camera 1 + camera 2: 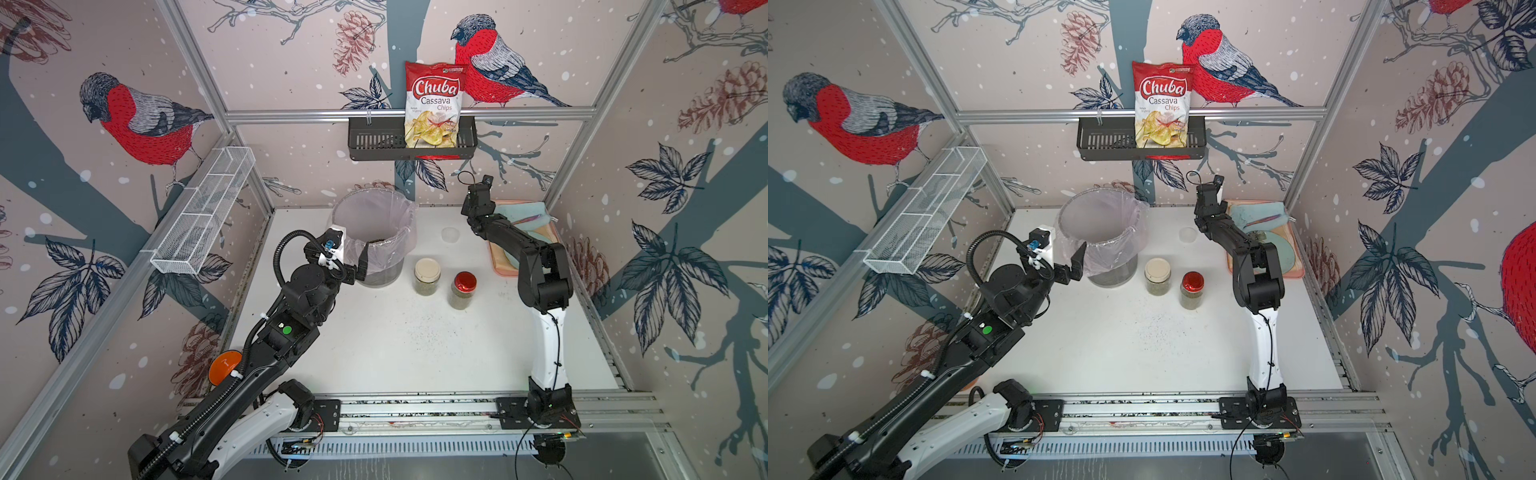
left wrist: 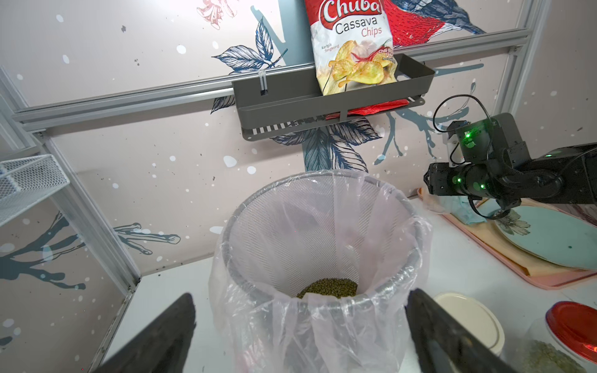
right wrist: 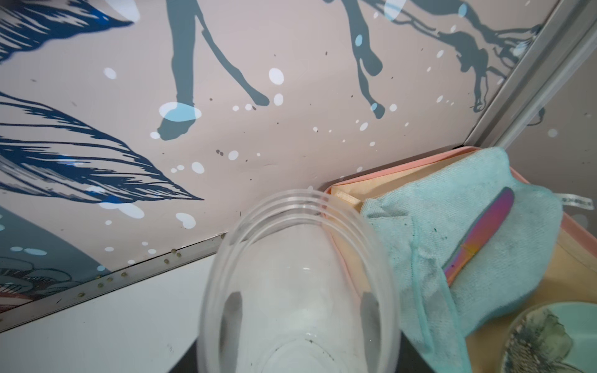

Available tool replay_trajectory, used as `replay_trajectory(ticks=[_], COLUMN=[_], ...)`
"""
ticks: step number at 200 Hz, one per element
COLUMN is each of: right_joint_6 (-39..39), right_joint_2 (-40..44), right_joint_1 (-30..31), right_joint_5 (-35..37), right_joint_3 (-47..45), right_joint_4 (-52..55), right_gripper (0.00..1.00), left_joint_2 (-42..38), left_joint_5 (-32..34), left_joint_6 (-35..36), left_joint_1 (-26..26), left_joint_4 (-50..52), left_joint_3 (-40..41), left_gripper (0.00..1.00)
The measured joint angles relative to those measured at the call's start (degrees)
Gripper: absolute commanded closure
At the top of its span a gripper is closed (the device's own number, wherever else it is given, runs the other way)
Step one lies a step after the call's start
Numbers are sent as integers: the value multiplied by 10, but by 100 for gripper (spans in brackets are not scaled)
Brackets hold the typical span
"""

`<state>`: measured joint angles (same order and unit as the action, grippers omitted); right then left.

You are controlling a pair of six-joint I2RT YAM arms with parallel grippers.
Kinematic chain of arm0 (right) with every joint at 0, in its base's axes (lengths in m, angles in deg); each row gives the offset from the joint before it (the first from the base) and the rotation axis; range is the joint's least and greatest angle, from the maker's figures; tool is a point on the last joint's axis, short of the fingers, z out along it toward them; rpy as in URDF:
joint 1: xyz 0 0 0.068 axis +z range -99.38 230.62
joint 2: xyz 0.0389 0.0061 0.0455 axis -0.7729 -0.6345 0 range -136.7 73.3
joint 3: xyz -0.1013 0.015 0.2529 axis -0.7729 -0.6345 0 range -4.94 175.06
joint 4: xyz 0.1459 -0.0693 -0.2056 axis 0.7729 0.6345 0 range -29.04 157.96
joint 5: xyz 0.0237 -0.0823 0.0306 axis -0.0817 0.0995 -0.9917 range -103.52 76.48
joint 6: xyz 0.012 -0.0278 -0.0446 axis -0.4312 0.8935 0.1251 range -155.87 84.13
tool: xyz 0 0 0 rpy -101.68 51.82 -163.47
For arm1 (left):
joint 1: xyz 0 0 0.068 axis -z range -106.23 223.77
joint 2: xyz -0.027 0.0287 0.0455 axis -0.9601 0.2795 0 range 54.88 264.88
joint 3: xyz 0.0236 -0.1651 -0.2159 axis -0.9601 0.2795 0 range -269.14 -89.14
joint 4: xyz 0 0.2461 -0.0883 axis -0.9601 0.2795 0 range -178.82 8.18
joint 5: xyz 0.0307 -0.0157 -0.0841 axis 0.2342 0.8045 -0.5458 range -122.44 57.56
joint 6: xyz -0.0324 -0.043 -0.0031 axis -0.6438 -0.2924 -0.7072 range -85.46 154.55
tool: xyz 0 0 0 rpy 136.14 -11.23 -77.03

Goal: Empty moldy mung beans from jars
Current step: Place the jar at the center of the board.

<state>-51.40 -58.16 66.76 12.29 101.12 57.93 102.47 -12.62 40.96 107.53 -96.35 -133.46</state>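
While your right gripper (image 3: pixel 301 311) pinches the empty jar (image 3: pixel 297 277) near the tray (image 3: pixel 403 155) at the back, your left gripper (image 2: pixel 302 294) hangs spread wide at the rim of the bin (image 2: pixel 245 206), holding nothing. Beans (image 2: pixel 328 287) lie heaped at the bottom of the liner, so one jar of three looks done. Two are left: the beige-lid jar (image 1: pixel 427 276) and the red-lid jar (image 1: pixel 462 289) stand side by side, close but apart, on the worktop (image 1: pixel 395 357) near the bin, lids on, each partly filled with beans. By this reckoning you have yet to open and tip both. Dark specks (image 1: pixel 419 332) scatter across the white worktop in front of them. On the tray sit a teal cloth (image 3: pixel 484 206), a rainbow-tinted utensil (image 3: pixel 481 231) across it, and a plate (image 1: pixel 1281 253). Bullfinch wallpaper lines the aluminium-framed booth; a chips bag (image 1: pixel 434 104) stands in a black shelf (image 1: pixel 374 141) on the back wall, a wire basket (image 1: pixel 203 212) on the left one.
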Motion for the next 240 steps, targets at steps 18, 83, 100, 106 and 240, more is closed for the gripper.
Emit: replay_trajectory(ticks=[18, 83, 100, 106, 240], right_joint_6=[2, 21, 23, 24, 34], right_joint_2=[-45, -143, -150, -151, -114], right_joint_1=[-2, -12, -12, -12, -3], right_joint_5=[-12, -35, -35, -35, -37], right_joint_3=[63, 183, 186, 186, 111], right_joint_4=[16, 53, 62, 66, 78], right_gripper=[62, 61, 61, 60, 19], left_joint_2=[0, -2, -1, -1, -1], left_joint_5=[12, 18, 17, 17, 30], left_joint_6=[0, 0, 0, 0, 0], left_joint_1=[-7, -29, -30, -30, -39], left_joint_4=[-12, -41, -42, -42, -65], left_joint_3=[10, 30, 30, 31, 32], left_gripper=[1, 1, 1, 1, 1])
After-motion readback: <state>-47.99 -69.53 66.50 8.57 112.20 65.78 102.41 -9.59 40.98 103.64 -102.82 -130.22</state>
